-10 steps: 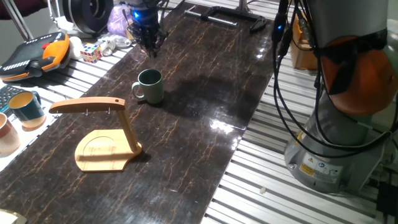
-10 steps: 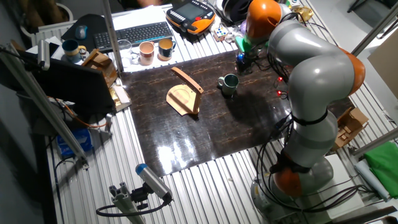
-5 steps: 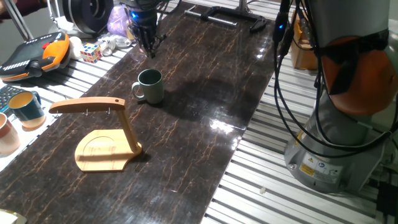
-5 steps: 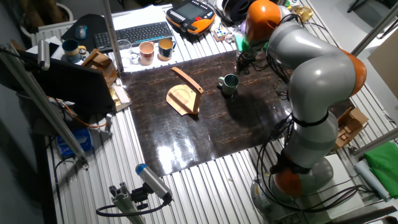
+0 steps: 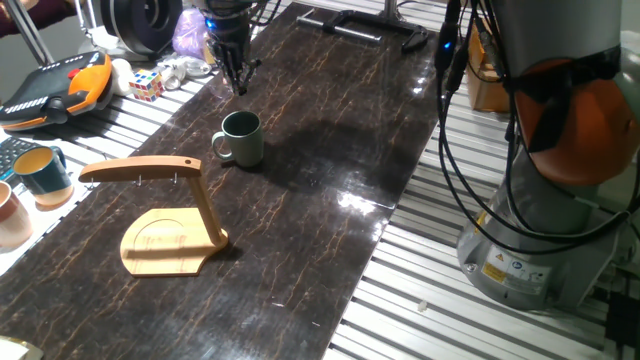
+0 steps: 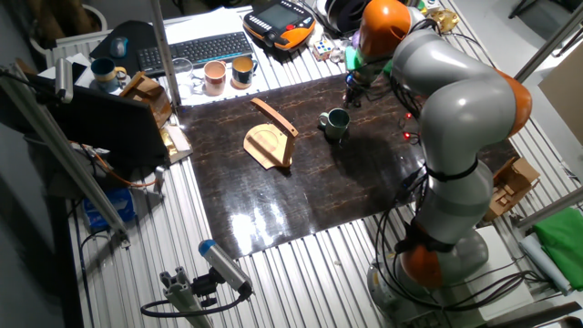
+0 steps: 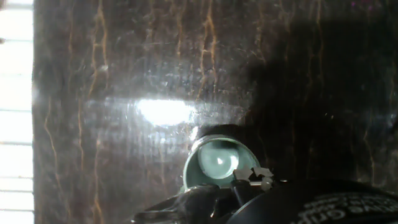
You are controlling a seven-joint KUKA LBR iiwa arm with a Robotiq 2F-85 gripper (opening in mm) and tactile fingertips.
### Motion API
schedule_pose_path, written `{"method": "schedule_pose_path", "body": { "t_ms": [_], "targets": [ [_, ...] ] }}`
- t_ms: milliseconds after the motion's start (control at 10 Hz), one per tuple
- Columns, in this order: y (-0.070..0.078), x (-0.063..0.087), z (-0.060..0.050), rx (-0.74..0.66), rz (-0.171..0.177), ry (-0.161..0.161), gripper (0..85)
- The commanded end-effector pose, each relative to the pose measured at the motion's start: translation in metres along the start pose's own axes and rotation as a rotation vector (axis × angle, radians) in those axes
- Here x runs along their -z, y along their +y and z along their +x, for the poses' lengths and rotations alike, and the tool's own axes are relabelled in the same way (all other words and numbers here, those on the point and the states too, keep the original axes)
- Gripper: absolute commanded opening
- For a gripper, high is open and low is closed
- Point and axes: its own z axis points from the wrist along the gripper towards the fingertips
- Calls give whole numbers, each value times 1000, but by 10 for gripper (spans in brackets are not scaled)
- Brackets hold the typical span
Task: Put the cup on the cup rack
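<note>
The sage-green cup [image 5: 243, 138] stands upright on the dark marbled table, its handle pointing left toward the rack. It also shows in the other fixed view [image 6: 337, 122] and low in the hand view [image 7: 217, 163], seen from above. The wooden cup rack [image 5: 205, 205] stands in front and to the left of it, arm pointing left, also seen in the other fixed view [image 6: 271, 138]. My gripper [image 5: 238, 82] hangs above the table just behind the cup, apart from it and empty. Its fingers look narrow from this side. It shows in the other fixed view [image 6: 349, 94] too.
A teal cup [image 5: 42, 172] and a pinkish-beige cup [image 5: 12, 218] stand at the left edge off the mat. An orange teach pendant [image 5: 55, 88], a puzzle cube [image 5: 146, 84] and clutter lie behind left. The robot base [image 5: 545, 230] and cables stand at right.
The gripper has shifted slightly left and turned about its axis, so the spread fingers seen earlier now look narrow. The cup and rack have not moved.
</note>
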Motion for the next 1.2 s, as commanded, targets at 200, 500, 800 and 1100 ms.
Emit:
{"method": "schedule_pose_path", "body": {
  "t_ms": [200, 500, 800, 1100],
  "targets": [
    [7, -8, 0, -226, -8, -47, 7],
    [8, -10, -1, -309, -14, -104, 7],
    [7, -17, -6, -358, -15, -114, 7],
    [7, -30, -7, -382, 12, -108, 7]
  ]
}}
